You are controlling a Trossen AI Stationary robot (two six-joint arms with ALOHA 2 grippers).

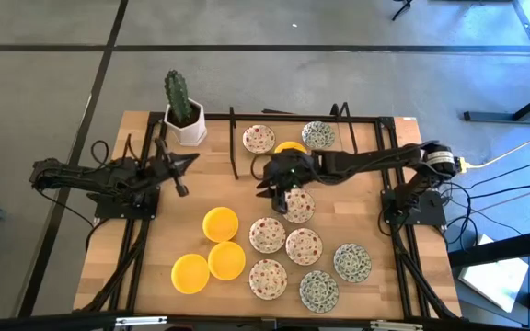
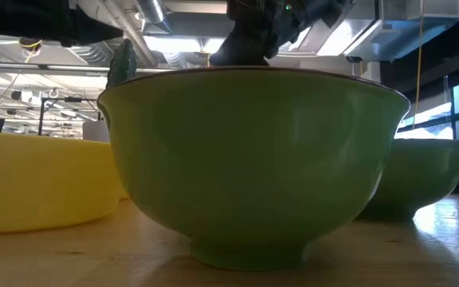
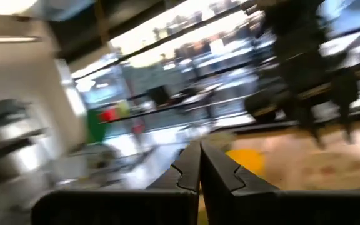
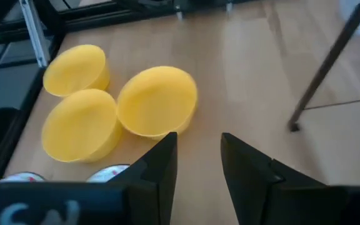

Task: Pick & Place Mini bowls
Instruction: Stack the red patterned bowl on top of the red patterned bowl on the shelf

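A wooden tabletop point(image 1: 155, 276) seen from above, described from its left edge to its right

Left arm: it is held up near the left edge, about midway along it. The left gripper point(image 1: 180, 175) points toward the middle of the tabletop with its fingers point(image 3: 200, 164) pressed together on nothing. A cactus pot point(image 1: 184, 124) stands by the far left corner

Left of centre, toward the near edge: three yellow bowls point(image 1: 210, 253) sit close together in a cluster. In the right wrist view the same three yellows point(image 4: 114, 109) lie ahead of that arm's fingers

Centre: the right gripper point(image 1: 279, 188) hangs here, its arm reaching in from a base at the right edge. Its fingers point(image 4: 161, 165) stand partly apart with bare wood between them, so it grasps nothing. One red bowl point(image 1: 298, 206) shows just beside it, partly under the wrist. A fourth yellow bowl point(image 1: 291, 147) peeks out on the far side of the arm

Right of centre, toward the near edge: more patterned bowls point(image 1: 306, 262), some red-speckled and some green-grey, lie in a loose group. Two further bowls point(image 1: 288, 138) sit near the far edge

Judgement: the right gripper is nearer most bowls than the left. The red bowl at its side is the closest target, lying just toward the near right from its fingertips, so a short shift and descent would likely reach its rim
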